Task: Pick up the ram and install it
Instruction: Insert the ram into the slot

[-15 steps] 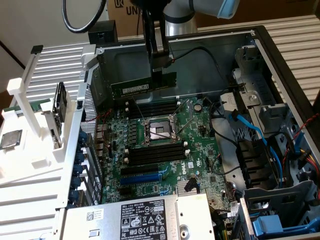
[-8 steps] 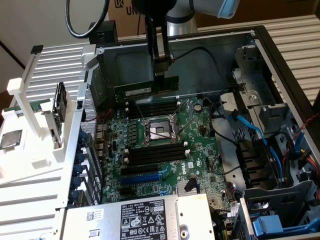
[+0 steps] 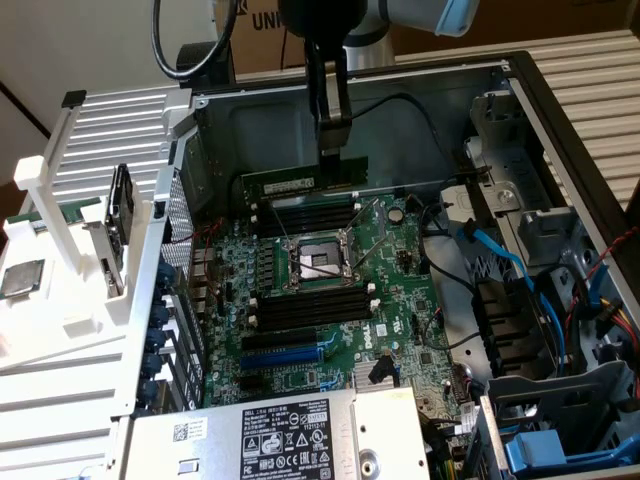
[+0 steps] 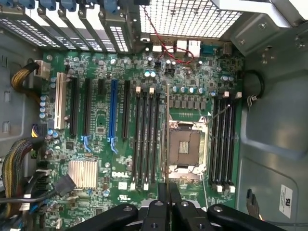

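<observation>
**A:** Where is the stick relative to the board?

**B:** It's up in the air inside the open computer case (image 3: 560, 120), above the Dell motherboard (image 3: 400, 265). Two banks of black memory slots flank the CPU socket (image 3: 315, 262). In the exterior view the ram (image 3: 285, 182) hangs over the far bank (image 3: 300, 215), clear of it and not seated.

**A:** And its long axis?

**B:** It runs parallel to the slots. The wrist view shows it edge-on as one thin line beside the socket, so the way to a slot is down, with perhaps a small sideways shift. I can't tell which slot lies directly beneath it, because the two views place it differently.

**A:** What about the grip?

**B:** The gripper (image 3: 333, 152) is clamped on the ram's top edge, a little off-centre toward the exterior view's right, with the stick hanging level below the fingers
</observation>
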`<state>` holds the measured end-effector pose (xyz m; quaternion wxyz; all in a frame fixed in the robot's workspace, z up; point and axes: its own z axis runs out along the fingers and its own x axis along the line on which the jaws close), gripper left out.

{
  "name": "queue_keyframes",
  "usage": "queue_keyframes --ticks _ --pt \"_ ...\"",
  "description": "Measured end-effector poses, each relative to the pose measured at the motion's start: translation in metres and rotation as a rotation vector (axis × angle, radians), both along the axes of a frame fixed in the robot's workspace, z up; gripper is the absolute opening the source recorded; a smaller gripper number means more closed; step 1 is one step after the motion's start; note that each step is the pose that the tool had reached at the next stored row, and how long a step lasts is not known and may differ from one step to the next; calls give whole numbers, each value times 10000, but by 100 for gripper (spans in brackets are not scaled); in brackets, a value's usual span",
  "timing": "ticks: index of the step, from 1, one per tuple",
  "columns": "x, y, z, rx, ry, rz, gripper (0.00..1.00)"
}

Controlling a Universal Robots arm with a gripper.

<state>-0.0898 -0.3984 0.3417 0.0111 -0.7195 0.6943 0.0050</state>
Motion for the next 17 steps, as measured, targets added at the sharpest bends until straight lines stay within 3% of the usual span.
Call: queue_keyframes --ticks 2,3,5,6,12,17 --pt "-44 -13 -29 -21 -120 -1 12" --pt "-60 -57 -40 -17 -128 0 12" --pt "-64 -207 -96 18 -131 -2 12" --pt "-64 -242 -132 25 -132 -2 12" --pt "27 -245 -256 48 -131 -209 12" --pt "28 -242 -377 50 -135 -382 12"
